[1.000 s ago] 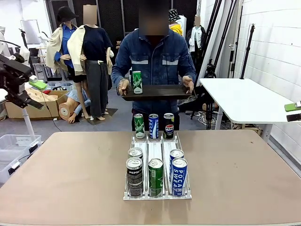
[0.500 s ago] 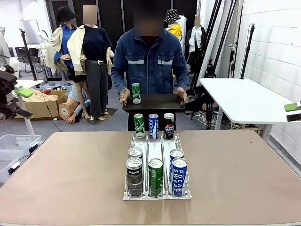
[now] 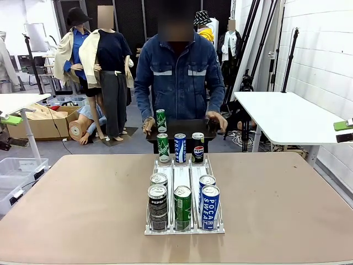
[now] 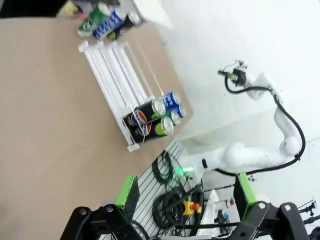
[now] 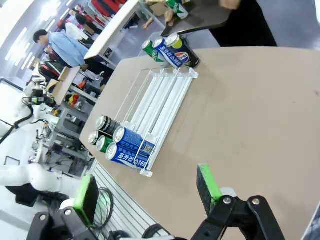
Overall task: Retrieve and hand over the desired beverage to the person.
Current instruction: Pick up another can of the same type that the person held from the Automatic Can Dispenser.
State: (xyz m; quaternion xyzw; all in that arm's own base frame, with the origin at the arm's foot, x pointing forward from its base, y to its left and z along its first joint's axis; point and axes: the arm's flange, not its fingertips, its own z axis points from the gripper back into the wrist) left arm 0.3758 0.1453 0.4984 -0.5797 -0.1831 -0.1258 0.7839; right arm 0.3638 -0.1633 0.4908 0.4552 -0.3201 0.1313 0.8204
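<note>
- Aluminium cans (image 3: 182,207) are sitting in a clear rack (image 3: 181,171) at the centre of the front view, five at its lower end and three at its upper end. The person (image 3: 177,77) is standing above them, holding a dark tray (image 3: 185,125) that is carrying one green can (image 3: 160,119). I cannot tell which drink is wanted. The left gripper (image 3: 6,132) is hanging at the left edge and the right gripper (image 3: 345,131) at the right edge, both well apart from the rack.
- Left wrist view: the left gripper (image 4: 185,192) is holding its jaws spread wide along the bottom edge, pinching nothing. The rack (image 4: 112,75) is lying in the upper half on the brown table (image 4: 45,125).
- Right wrist view: the right gripper (image 5: 147,192) is likewise gaping empty at the bottom, and the rack (image 5: 160,95) is running diagonally through the middle.
- Judging by looks, a full can is going to feel moderately heavy, stiff, smooth and a little slippery. Taking hold around the mid-body, with pads on opposite sides, is looking safest, since hard squeezing may dent it.
</note>
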